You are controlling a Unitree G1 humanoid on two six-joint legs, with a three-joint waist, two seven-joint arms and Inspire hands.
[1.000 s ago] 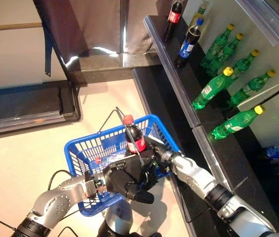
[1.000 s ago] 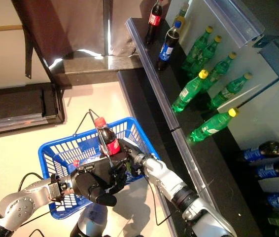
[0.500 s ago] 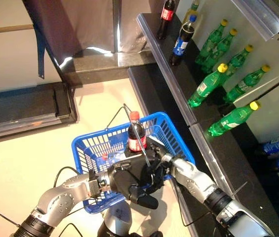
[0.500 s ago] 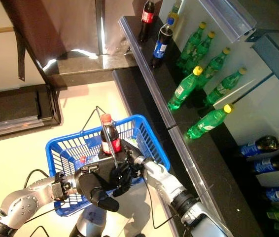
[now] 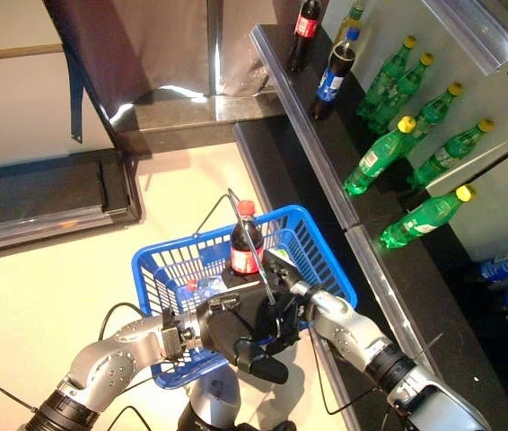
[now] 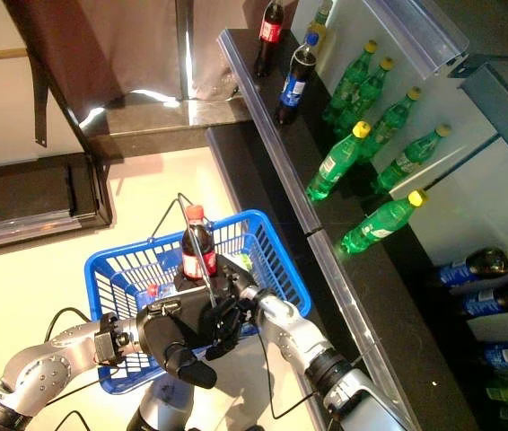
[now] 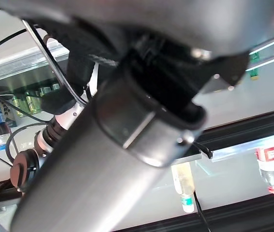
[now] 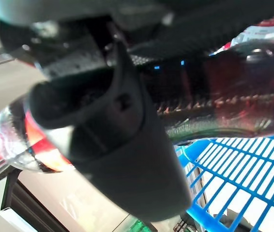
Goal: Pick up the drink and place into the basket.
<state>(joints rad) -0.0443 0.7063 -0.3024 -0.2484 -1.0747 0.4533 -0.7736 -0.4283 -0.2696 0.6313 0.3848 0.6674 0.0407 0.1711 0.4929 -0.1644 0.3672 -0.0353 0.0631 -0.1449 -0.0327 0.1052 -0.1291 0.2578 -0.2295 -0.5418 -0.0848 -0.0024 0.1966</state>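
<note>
Cola bottle point(image 5: 246, 250) is sitting slightly higher than half a second ago, upright over the blue basket point(image 5: 326, 265) interior, right hand point(image 5: 283, 280) wrapping its base at 5 o'clock. Left hand point(image 5: 236, 328) is clenching the basket's wire handle point(image 5: 252, 254).

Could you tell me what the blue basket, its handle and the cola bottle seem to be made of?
Blue basket: likely moulded plastic, an evenly coloured open lattice. Its handle: apparently thin metal wire, grey and slender. Cola bottle: probably clear glossy plastic, dark drink showing through, red cap and label, gripped by the right hand.
</note>
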